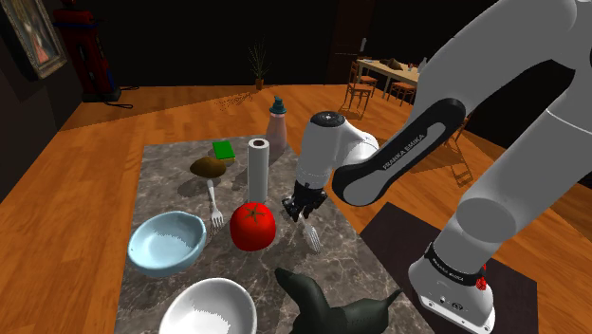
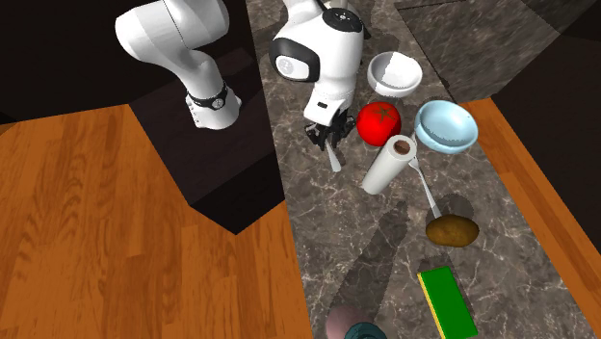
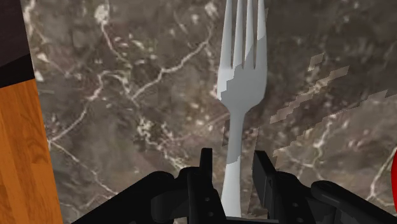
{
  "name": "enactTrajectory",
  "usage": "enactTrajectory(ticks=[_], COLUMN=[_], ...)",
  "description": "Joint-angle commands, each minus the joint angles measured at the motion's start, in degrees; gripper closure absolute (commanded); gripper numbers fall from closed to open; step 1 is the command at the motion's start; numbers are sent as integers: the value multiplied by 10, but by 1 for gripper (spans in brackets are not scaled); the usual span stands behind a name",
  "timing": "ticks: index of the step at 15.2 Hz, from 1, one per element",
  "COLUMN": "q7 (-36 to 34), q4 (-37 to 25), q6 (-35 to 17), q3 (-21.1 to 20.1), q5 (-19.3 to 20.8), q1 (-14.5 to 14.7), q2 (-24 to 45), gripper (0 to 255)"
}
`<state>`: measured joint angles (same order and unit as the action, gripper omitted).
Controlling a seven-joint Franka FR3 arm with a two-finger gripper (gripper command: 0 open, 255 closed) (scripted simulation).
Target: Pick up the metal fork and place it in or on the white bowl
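Pincer (image 3: 233, 164) is spread, with the fork (image 3: 242, 83) handle sitting between the fingers and neither one touching it yet. The fork lies flat on the marble table (image 1: 171, 161), right beside the tomato (image 1: 252, 226). I'd sink a touch lower if there's room, keep the handle centred, squeeze gently so it doesn't pivot, then lift straight up before heading for the white bowl (image 1: 204, 299).

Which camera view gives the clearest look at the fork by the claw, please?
The wrist view: the fork shows large, tines and neck plain, its handle between the claw's parted fingers. In the shoulder view its head pokes out below the claw; in the second exterior view it is a small pale sliver.
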<state>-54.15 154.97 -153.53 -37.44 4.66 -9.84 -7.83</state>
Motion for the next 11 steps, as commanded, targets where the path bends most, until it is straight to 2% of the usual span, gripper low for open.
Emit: enactTrajectory(ticks=[1,6,11], q7=[0,0,44], q4=[0,0,-7], q6=[0,0,47], q3=[0,0,18], q5=[0,0,-55], q1=[0,0,25], q2=[0,0,-48], gripper=[255,255,255])
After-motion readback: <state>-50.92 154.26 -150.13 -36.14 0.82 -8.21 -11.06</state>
